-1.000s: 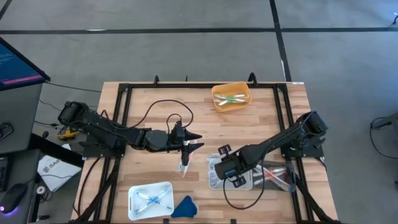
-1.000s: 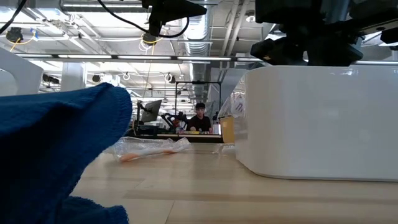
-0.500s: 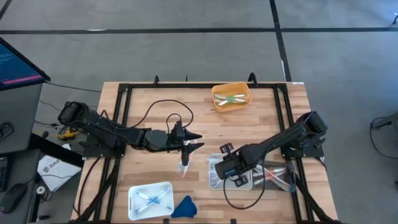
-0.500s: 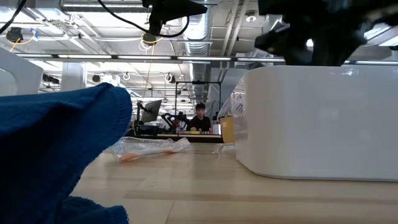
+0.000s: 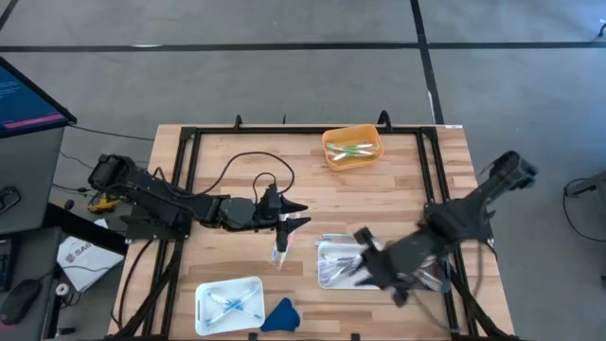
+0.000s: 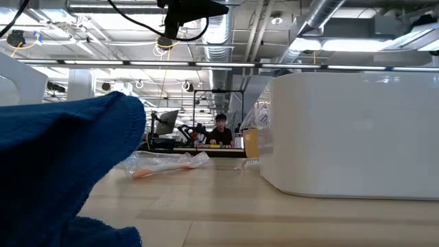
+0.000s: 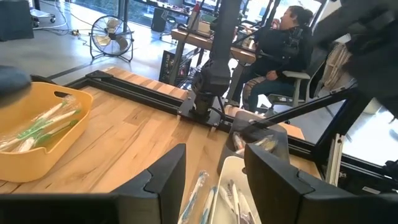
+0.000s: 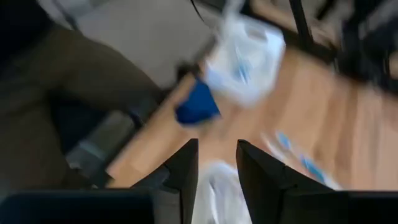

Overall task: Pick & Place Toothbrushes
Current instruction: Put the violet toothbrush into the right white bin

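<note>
Front edge: white tray (image 5: 228, 304) with blue-accent toothbrushes (image 5: 230, 303) crossed inside it, and a blue cloth (image 5: 280, 314) touching its right corner. In the low view the cloth (image 6: 62, 165) fills the near left and the tray wall (image 6: 350, 134) fills the right. Further in on the right sits a white-rimmed tray (image 5: 336, 262) holding more toothbrushes. The right hand (image 5: 365, 268) is over that tray's right part, with its arm running back to the desk's right edge. The right hand is partly open, but can't tell whether it's holding anything. Mid desk (image 5: 379, 204): one wrapped toothbrush (image 5: 281, 252) lies alone just left of the white-rimmed tray, touching nothing. The low view shows it in crinkled plastic with an orange end (image 6: 164, 163). The left hand (image 5: 295, 214) hovers just behind that toothbrush with its fingers (image 7: 168, 177) apart and nothing between them. A black cable (image 5: 237, 166) loops behind it. Far edge: orange-yellow bin (image 5: 352, 148) with green-accent toothbrushes (image 7: 43, 127) inside. Past the desk, a person (image 6: 221, 130) sits at a bench in the room.
</note>
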